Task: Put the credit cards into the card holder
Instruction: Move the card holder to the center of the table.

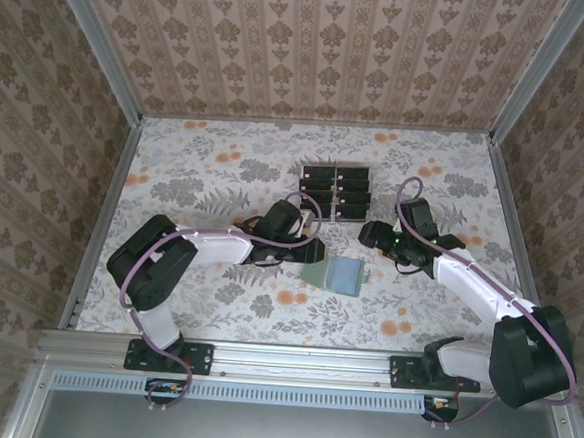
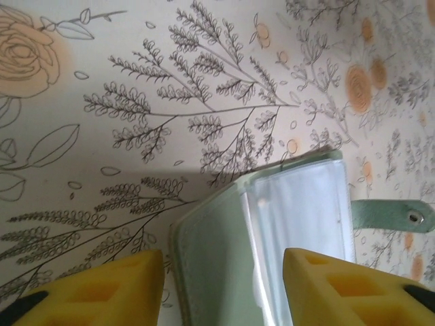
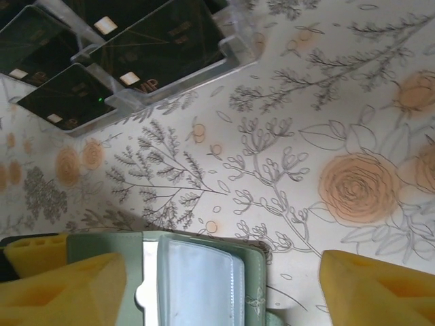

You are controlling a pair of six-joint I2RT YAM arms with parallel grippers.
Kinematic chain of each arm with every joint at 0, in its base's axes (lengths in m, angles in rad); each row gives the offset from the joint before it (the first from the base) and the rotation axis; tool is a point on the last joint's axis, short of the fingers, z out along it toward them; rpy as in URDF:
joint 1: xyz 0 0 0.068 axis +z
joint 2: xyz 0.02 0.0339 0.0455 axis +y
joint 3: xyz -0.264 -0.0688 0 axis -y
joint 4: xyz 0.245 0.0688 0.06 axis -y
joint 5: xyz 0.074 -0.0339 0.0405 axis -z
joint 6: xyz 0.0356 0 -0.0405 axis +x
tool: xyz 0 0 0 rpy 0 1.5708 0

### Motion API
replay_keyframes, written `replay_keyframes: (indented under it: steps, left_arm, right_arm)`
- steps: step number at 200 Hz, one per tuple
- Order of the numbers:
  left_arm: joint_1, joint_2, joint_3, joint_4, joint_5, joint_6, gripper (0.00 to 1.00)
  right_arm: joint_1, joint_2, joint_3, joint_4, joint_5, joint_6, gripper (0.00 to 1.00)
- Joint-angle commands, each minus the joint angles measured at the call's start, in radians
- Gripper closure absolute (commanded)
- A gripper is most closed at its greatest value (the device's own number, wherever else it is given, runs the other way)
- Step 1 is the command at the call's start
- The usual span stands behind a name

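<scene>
**Two grippers crowd an open wallet [image 1: 343, 276] while the cards [image 1: 334, 192] wait in their tray [image 3: 234, 47].**

The wallet lies open on the floral table [image 1: 205, 173], near the tray and between the two arms, with no card visible in it. The left gripper [image 2: 223, 268] straddles one end of it, yellow fingers apart and one overlapping the clear sleeve. They have not yet pinched it. The right gripper [image 3: 221, 261] stands released, one finger beside the wallet and the other well clear of it. The likeliest trouble is a clash: both tools are working at the same small thing, and a nudge from either could slide it, flip a cover shut or buckle the sleeve. The glossy cards, leaning in separate slots, may also slip from a shallow pinch.
</scene>
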Motion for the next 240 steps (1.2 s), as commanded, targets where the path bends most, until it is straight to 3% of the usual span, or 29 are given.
replay_keyframes:
  steps: [1,24,37,80,108,150,240]
  left_arm:
    - [-0.002,0.017,-0.023,0.054,0.023,-0.022,0.64]
    - [0.005,0.006,-0.044,0.067,0.017,-0.032,0.91]
    - [0.011,-0.008,-0.058,0.068,0.011,-0.033,1.0]
    - [0.047,-0.088,-0.127,0.046,-0.032,-0.036,1.0]
    - [0.075,-0.175,-0.189,0.007,-0.077,-0.027,1.0]
    - [0.102,-0.281,-0.272,-0.044,-0.15,-0.025,1.0]
    - [0.133,-0.295,-0.322,-0.041,-0.188,-0.012,1.0]
  right_arm:
    - [0.015,0.007,0.01,0.017,-0.061,0.005,0.32]
    - [0.062,0.012,0.035,0.004,-0.061,0.002,0.4]
    - [0.11,0.025,0.058,-0.007,-0.049,0.002,0.42]
    - [0.311,0.111,0.141,-0.025,0.04,0.025,0.42]
    - [0.388,0.186,0.162,0.004,0.074,0.057,0.41]
    - [0.441,0.276,0.193,0.066,0.076,0.091,0.41]
    - [0.476,0.4,0.218,0.107,0.105,0.141,0.43]
